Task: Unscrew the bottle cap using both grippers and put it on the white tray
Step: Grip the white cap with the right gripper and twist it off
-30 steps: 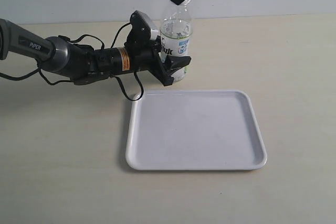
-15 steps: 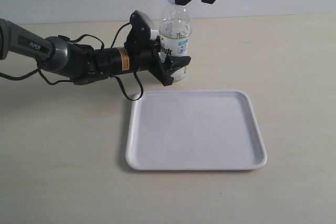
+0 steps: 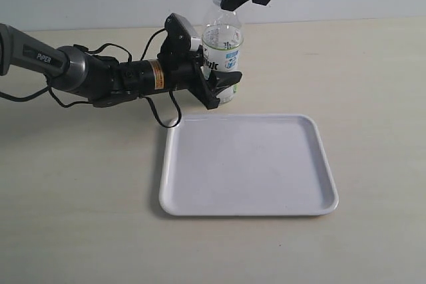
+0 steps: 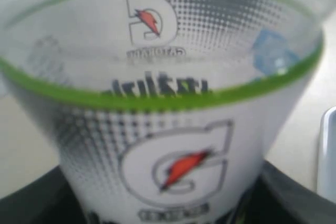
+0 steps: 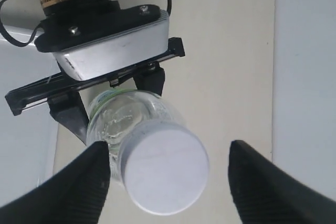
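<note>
I see a slim clear plastic drink bottle (image 3: pixel 223 48) with a white, blue and green label. It stands upright on a pale beige tabletop (image 3: pixel 373 71), just beyond the far edge of a large flat white plastic tray (image 3: pixel 319 157) with rounded corners and a low rim. The tray lies flat.

The left black two-finger gripper (image 3: pixel 223 84) comes in from the side on an arm marked "PIPER" (image 3: pixel 43 58), with black cables looped along it. Its jaws are clamped on the labelled body of the bottle. In its wrist view the label fills nearly everything.

The small round white plastic screw cap (image 5: pixel 164 174) sits on the bottle's neck. The right black gripper (image 5: pixel 168 148) hangs over the bottle top. Its two fingers (image 5: pixel 86 182) are spread wide, one on each side of the cap. There is a clear gap on one side. The other finger does not touch the bottle either.
</note>
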You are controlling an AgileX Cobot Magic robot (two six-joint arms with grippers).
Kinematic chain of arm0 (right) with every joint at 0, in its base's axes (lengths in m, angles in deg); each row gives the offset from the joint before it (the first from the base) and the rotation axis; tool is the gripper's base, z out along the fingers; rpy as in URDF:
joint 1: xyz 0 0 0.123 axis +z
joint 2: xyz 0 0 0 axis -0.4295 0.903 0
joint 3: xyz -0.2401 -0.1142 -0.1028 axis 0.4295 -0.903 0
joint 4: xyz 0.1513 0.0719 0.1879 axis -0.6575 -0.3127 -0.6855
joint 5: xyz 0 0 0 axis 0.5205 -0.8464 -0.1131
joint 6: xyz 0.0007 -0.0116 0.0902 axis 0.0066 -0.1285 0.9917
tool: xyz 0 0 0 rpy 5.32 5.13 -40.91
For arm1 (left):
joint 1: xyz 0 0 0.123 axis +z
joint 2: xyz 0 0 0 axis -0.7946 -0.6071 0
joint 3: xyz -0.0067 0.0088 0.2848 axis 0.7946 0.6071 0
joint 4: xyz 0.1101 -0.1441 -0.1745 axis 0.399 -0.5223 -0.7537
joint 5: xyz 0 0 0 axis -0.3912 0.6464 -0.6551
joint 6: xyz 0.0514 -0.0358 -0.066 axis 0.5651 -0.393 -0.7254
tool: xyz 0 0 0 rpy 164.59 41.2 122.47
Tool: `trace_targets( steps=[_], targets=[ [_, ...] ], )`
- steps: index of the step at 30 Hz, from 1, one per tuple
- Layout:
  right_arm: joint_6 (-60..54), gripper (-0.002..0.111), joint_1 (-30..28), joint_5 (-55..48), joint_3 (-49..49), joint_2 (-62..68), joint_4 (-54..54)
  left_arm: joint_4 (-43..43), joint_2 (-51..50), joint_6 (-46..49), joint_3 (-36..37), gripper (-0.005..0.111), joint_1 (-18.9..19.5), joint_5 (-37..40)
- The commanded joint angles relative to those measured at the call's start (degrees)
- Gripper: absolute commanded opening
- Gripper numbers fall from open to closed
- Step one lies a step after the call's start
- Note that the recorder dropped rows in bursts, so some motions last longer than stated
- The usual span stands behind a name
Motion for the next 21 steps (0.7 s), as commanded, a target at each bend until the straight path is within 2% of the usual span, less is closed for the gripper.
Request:
trace_targets(
  steps=[1,4,6,9,10,12,16,21],
  targets=[
    [3.0,0.066,0.1,1.3,0.2,-0.2,0.1,0.5,0.6,0.3,0.0,0.0,-0.1,0.3],
    [9.5,0.066,0.1,1.4,0.2,-1.2,0.1,0.5,0.6,0.3,0.0,0.0,-0.1,0.3],
    [20.4,0.066,0.1,1.3,0.2,-2.6,0.1,0.5,0.6,0.4,0.0,0.0,-0.1,0.3],
    [42.6,0.066,0.1,1.3,0.2,-4.2,0.6,0.5,0.6,0.4,-0.1,0.0,-0.1,0.3],
    [54.4,0.066,0.1,0.9,0.2,-4.3,0.7,0.5,0.6,0.4,-0.1,0.0,-0.1,0.3],
    [63.9,0.066,0.1,0.5,0.2,-4.3,0.7,0.5,0.6,0.4,-0.1,0.0,-0.1,0.6],
    [71.7,0.066,0.1,0.5,0.2,-4.3,4.1,0.5,0.6,0.4,-0.1,0.0,-0.1,0.8],
    [73.0,0.066,0.1,0.5,0.2,-4.3,5.3,0.5,0.6,0.4,-0.1,0.0,-0.1,0.8]
  ],
)
